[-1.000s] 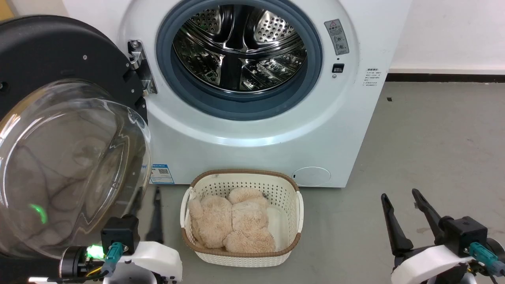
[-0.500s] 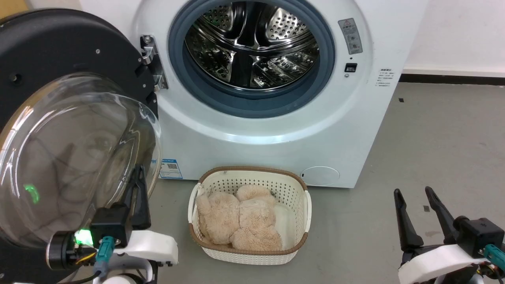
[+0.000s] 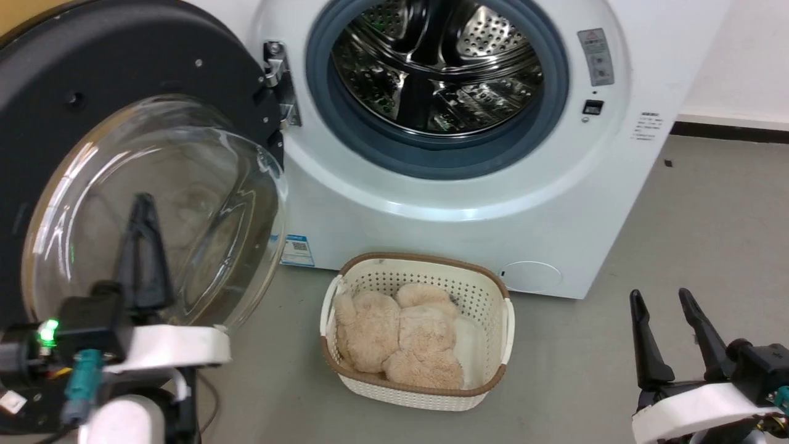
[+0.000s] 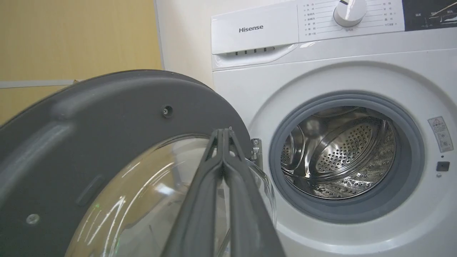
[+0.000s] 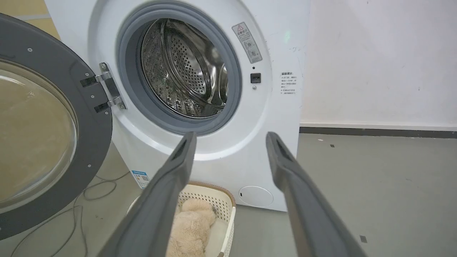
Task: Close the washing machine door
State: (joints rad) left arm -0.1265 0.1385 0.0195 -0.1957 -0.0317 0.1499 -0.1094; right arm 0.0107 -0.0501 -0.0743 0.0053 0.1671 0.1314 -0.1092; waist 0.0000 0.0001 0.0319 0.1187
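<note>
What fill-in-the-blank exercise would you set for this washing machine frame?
1. The washing machine door is swung ____ on its hinge.
2. The left tool, in front of the door, has its fingers pressed ____.
3. The right tool holds ____ between its spread fingers.
4. The steel drum is ____ of laundry.
Missing words: open; together; nothing; empty.
</note>
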